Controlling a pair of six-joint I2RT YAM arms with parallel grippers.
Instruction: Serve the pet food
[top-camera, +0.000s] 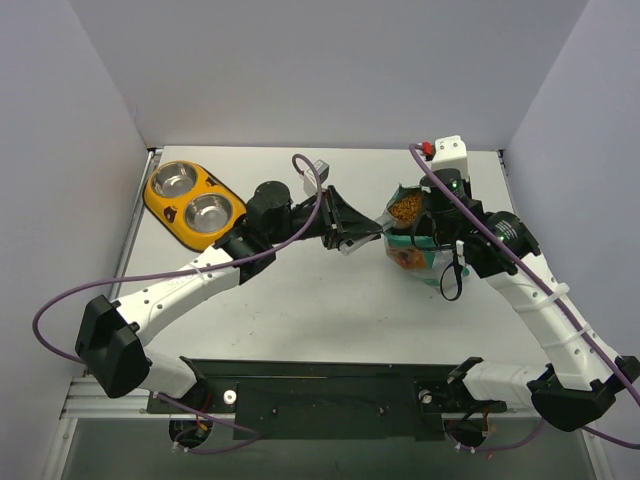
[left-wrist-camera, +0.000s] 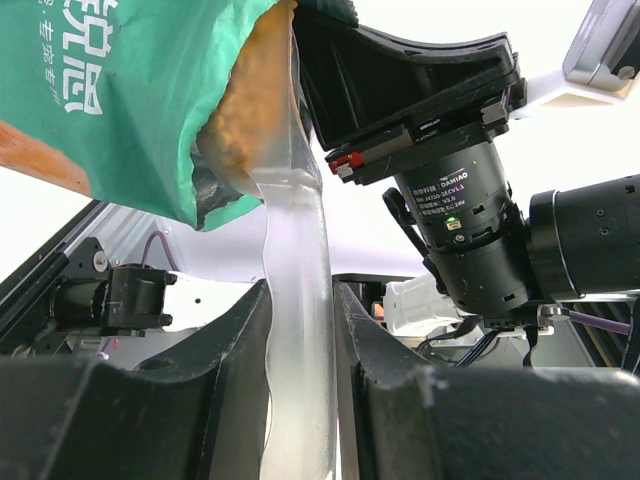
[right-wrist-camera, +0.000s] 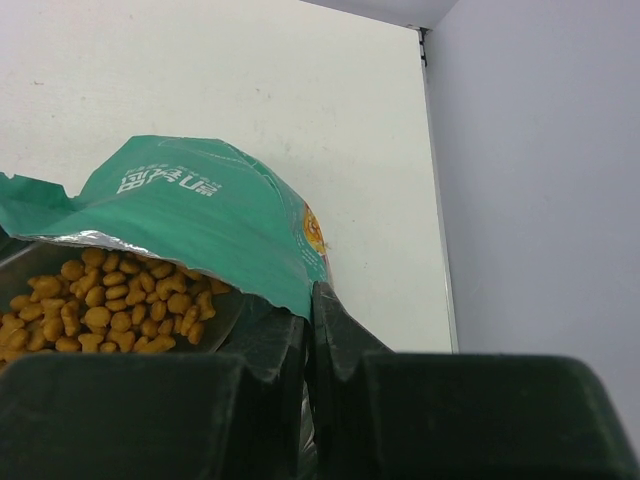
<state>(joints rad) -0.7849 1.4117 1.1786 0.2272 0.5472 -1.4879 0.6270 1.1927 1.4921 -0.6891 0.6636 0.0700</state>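
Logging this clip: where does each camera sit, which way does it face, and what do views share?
Top external: above and behind the robot, looking down on the table; left arm, right arm, left end effector, right end effector show.
Left wrist: on the left arm, looking along its fingers, clamped on the clear scoop, up at the pouch.
Right wrist: on the right arm, looking past its fingers, pinching the pouch edge, into the kibble.
Shared: all three show the pouch; top and right wrist show kibble.

Kibble (top-camera: 405, 208) lies in the pouch (top-camera: 418, 258); scoop (left-wrist-camera: 295, 330) at its left, feeder (top-camera: 193, 205) farther left.
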